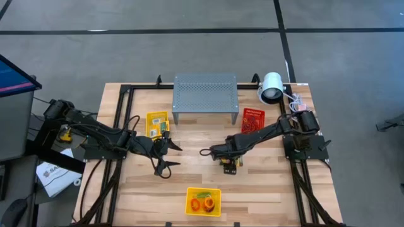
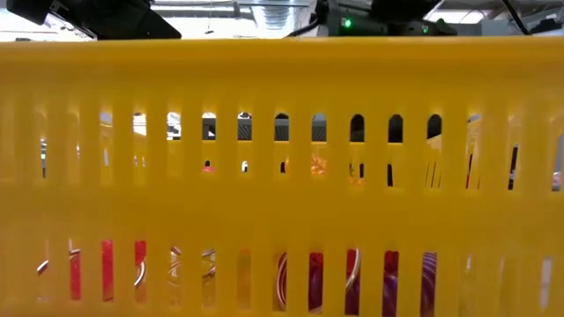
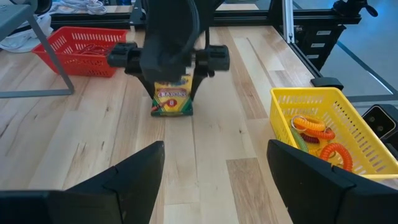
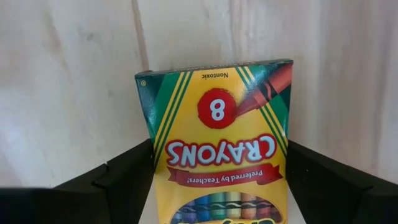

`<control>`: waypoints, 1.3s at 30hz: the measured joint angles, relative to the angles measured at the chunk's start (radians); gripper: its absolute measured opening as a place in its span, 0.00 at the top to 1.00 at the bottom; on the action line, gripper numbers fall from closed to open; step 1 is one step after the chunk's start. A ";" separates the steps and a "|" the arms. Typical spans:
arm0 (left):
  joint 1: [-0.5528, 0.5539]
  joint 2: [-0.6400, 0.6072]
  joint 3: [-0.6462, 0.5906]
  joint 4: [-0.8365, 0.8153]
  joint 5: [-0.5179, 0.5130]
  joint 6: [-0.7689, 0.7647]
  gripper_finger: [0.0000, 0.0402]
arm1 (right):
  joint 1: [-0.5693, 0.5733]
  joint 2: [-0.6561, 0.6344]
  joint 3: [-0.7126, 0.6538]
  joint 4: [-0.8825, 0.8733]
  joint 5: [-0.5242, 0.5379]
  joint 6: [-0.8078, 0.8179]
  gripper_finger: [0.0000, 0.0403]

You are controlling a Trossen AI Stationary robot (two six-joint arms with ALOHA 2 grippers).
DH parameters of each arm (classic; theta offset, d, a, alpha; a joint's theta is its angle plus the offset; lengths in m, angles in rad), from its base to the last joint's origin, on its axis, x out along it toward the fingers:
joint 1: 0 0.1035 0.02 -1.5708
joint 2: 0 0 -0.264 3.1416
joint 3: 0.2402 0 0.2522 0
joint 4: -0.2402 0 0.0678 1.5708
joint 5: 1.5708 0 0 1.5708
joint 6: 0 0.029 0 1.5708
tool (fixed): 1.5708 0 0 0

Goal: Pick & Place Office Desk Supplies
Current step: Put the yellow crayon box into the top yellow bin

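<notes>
Crayon box (image 4: 221, 140), yellow-green, "8 CRAYONS" printed, clamped between right gripper (image 1: 228, 165) fingers; long axis roughly vertical on table (image 1: 271, 189). Left gripper (image 1: 169, 156) spread apart, nothing held.

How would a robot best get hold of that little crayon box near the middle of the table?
From above, pinching its two narrow side edges. The crayon box is thin and flat, and the right gripper already straddles it that way, a finger on each side, with the box's label between the fingers. The left gripper waits open nearby.
</notes>
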 joint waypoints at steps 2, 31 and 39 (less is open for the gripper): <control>0.000 0.000 0.000 0.000 0.000 0.000 0.30 | -0.004 -0.016 0.001 -0.006 0.000 0.000 0.20; 0.000 0.000 0.000 0.000 0.000 -0.030 0.30 | -0.042 -0.103 0.102 -0.030 0.006 -0.071 0.20; 0.023 0.000 0.000 0.045 -0.002 -0.237 0.30 | -0.054 -0.104 0.244 -0.057 0.139 -0.188 0.21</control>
